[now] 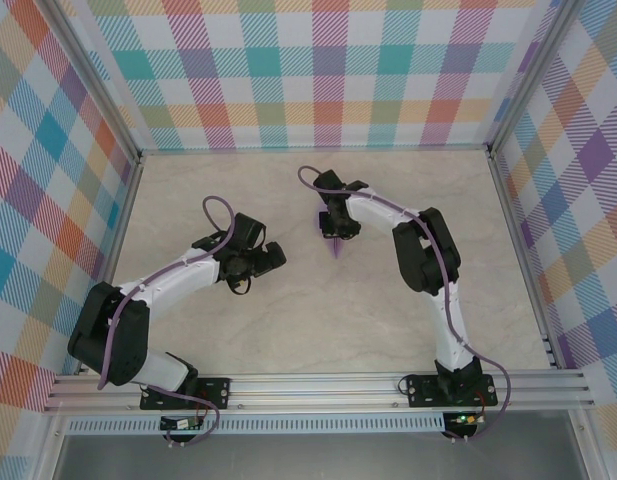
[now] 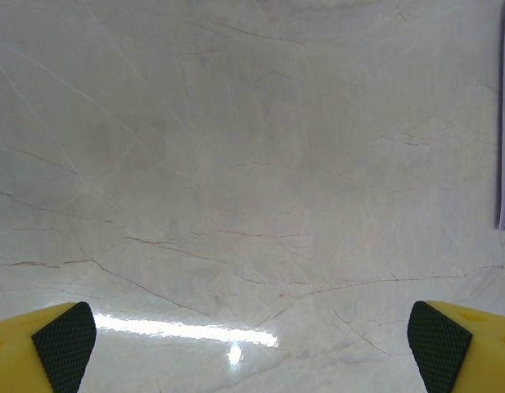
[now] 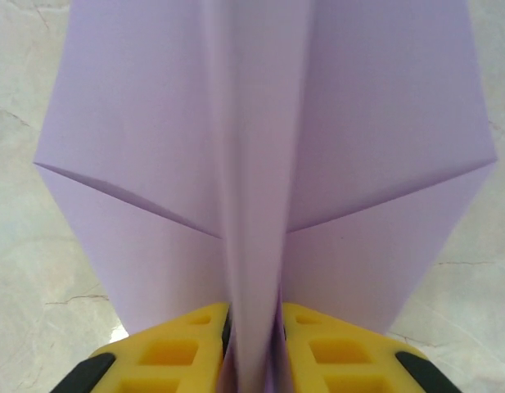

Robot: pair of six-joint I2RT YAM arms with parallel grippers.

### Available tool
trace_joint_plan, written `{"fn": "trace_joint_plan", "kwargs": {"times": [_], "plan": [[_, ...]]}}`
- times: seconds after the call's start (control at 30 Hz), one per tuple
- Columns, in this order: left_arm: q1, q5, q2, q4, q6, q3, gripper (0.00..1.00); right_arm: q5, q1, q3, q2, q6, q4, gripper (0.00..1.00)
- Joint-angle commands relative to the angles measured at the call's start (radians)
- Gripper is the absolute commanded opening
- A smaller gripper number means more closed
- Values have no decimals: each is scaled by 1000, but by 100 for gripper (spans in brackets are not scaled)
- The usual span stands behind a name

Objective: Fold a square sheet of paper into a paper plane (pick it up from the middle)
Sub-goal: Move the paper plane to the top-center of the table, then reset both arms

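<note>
**Right hand** (image 3: 254, 319): yellow fingers slightly open around the centre fold of the pale lavender folded paper plane (image 3: 154, 147), which sits near the middle of the pale marble-patterned counter (image 1: 388, 320). **Left hand** (image 2: 252, 344): fingers spread wide, hovering to the left, well apart from the plane. Risk: as the grip slackens, the thin creased wings may spring open, or the plane may tip sideways.

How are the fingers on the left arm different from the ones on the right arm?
The left fingers stand wide apart, while the right fingers sit close together. The left fingers hold nothing and have only bare table between them. The right fingers are opening around the centre fold of the paper plane. Both pairs are yellow with black parts.
</note>
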Motion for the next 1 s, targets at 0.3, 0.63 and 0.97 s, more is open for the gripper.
{"fn": "trace_joint_plan", "kwargs": {"times": [0.3, 0.63, 0.97], "plan": [[22, -111, 0, -132, 56, 108, 100, -5, 2, 66, -76, 39, -103, 34], [117, -391, -64, -244, 178, 255, 100, 108, -47, -121, -476, 69, -25, 86], [289, -579, -227, 67, 364, -9, 100, 422, -227, -708, -900, -87, 363, 100]]}}
